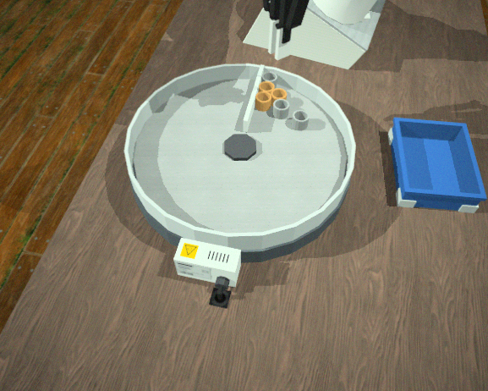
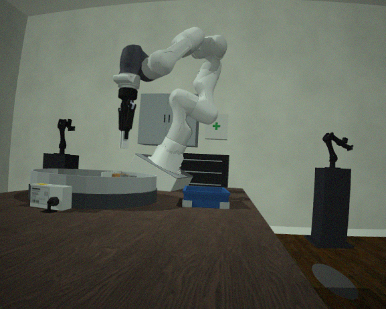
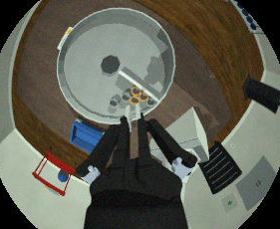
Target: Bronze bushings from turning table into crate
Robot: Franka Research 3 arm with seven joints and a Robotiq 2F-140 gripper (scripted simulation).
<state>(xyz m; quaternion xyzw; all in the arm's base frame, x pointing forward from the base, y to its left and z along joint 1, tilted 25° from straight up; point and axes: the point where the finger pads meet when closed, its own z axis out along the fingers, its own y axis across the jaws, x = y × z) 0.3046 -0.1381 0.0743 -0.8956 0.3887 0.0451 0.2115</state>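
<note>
My gripper [image 2: 124, 142] hangs high above the table's [image 1: 152, 110] far rim, fingers a little apart with nothing between them. Three bronze bushings [image 1: 267, 94] huddle against the divider [image 1: 252, 99] — a steel one [image 1: 281, 107] touches them, another [image 1: 270, 78] sits by the rim, a third [image 1: 299, 119] stands apart. The crate [image 1: 474, 169] sits beside the table.

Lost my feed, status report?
Jaws partly open, empty, high above turning table. Three bronze bushings bunched against divider, steel bushings touching. Crate empty.
</note>
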